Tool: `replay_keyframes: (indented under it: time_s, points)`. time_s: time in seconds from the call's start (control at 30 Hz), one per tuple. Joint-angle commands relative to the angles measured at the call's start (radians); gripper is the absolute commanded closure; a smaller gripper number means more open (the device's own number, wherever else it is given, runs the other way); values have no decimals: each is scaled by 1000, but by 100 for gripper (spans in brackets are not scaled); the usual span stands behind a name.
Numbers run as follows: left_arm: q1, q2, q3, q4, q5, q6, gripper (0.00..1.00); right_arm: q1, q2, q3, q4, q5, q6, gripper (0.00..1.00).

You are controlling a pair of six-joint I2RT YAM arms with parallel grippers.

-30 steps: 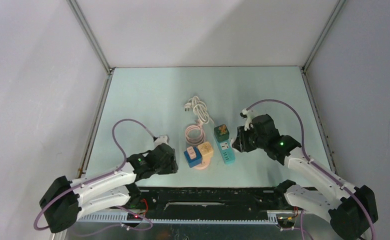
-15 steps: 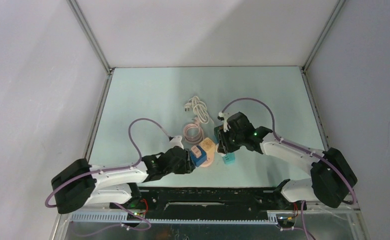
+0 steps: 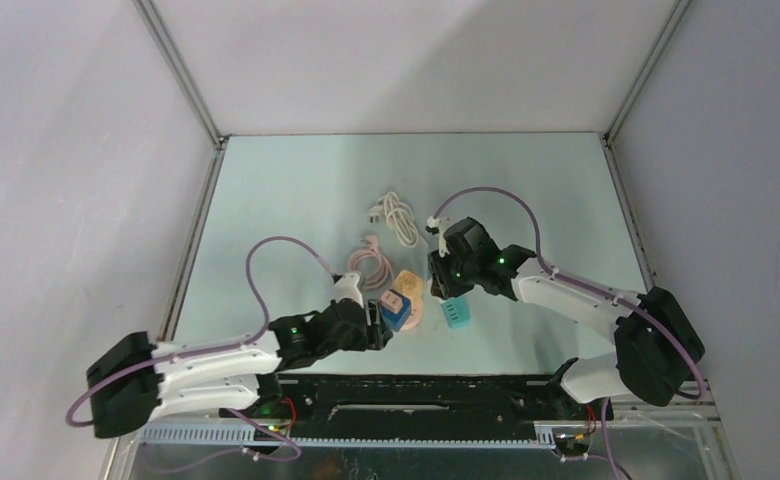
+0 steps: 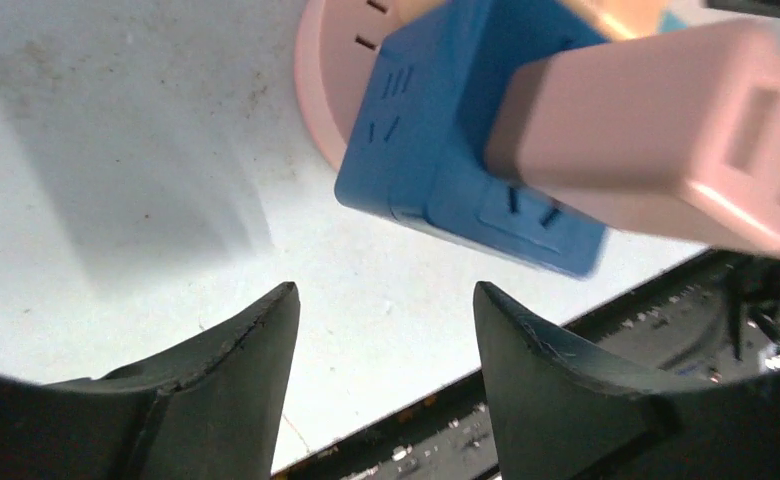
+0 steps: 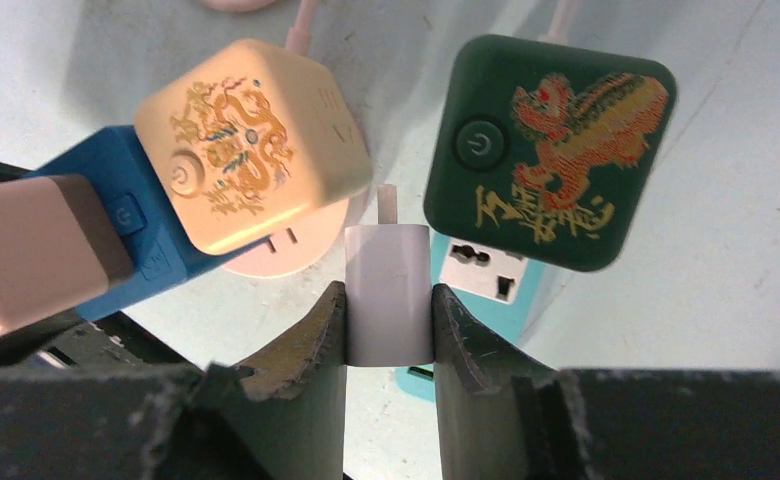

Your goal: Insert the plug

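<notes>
My right gripper is shut on a white plug, whose metal prong points away from the fingers. The plug hangs above the table between a cream cube and a dark green cube. The green cube sits on the teal power strip, whose white socket face shows just right of the plug. In the top view the right gripper covers the strip's far end. My left gripper is open and holds nothing, just short of a blue cube.
A pink adapter is plugged into the blue cube, which rests against a round pink base. A pink cable coil and a white cable bundle lie behind. The table's near edge and black rail run close beneath the left gripper.
The right arm has swung left with the plug, over the teal strip. The left arm reached to the blue cube, closed partway, then opened; the pink base and coil shifted left.
</notes>
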Motion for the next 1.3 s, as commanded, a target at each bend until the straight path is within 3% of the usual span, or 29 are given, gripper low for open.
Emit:
replay_keyframes:
  time_s: [0.0,0.2,0.37,0.5,0.73,0.87,1.03,1.27]
  points:
    - [-4,-209,-17,-166,-26,57,31,-9,-96,-18,-7,49,-70,100]
    - [-3,-563,53,-348,-47,120,24,-10,-232,-145,82,-3,-142,100]
    - [8,-623,233,-426,-114,224,22,-5,-298,-243,176,-77,-176,100]
    - [73,-505,367,-423,-53,314,24,10,-327,-299,257,-98,-209,100]
    - [303,-237,440,-320,352,389,25,48,-317,-351,406,-69,-250,100]
    - [398,-98,472,-288,503,426,22,93,-279,-365,474,-26,-275,100]
    - [479,71,510,-261,639,484,24,119,-228,-388,561,7,-277,100]
    - [503,231,520,-184,760,523,30,139,-184,-389,586,61,-269,100]
